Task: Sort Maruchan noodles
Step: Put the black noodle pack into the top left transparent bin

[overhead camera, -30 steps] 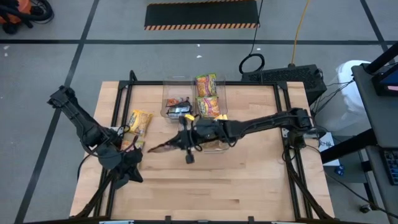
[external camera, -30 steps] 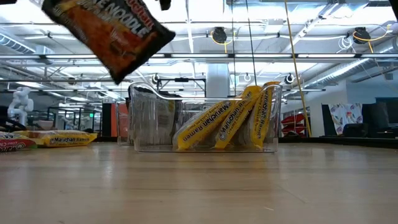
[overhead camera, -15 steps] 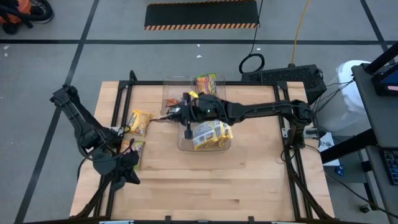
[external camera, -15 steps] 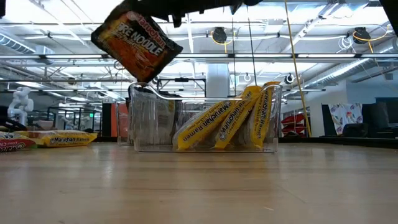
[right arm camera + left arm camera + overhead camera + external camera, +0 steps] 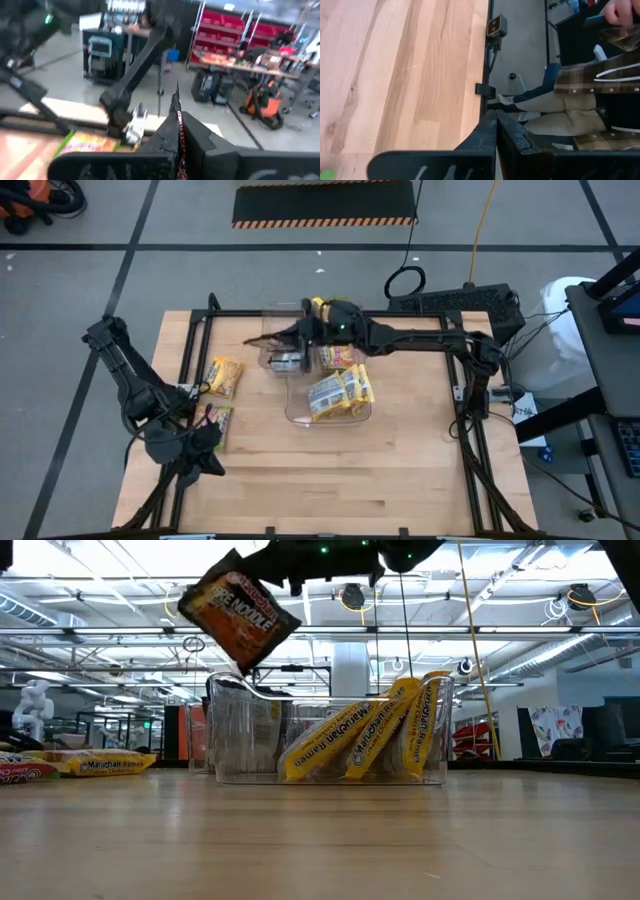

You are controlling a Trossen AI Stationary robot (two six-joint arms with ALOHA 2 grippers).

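Right gripper (image 5: 292, 337): fingers pinched on a dark brown noodle packet (image 5: 238, 612), held tilted in the air above the clear bins (image 5: 296, 412); yellow packets (image 5: 355, 742) lean inside the near bin. Left gripper (image 5: 496, 131): fingers pressed together, empty, at the table (image 5: 400, 480) edge near loose packets (image 5: 225, 376)

Wooden table (image 5: 400, 480) with black frame. Clear bins (image 5: 300, 412) near centre and 12 o'clock. Black striped mat (image 5: 324, 204) on floor, 12 o'clock. Seated person in plaid shirt (image 5: 600, 80) beyond table edge.

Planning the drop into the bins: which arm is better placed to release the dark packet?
Right: its pincer holds the dark packet over the far clear bin. The left pincer waits shut at the table's near left.
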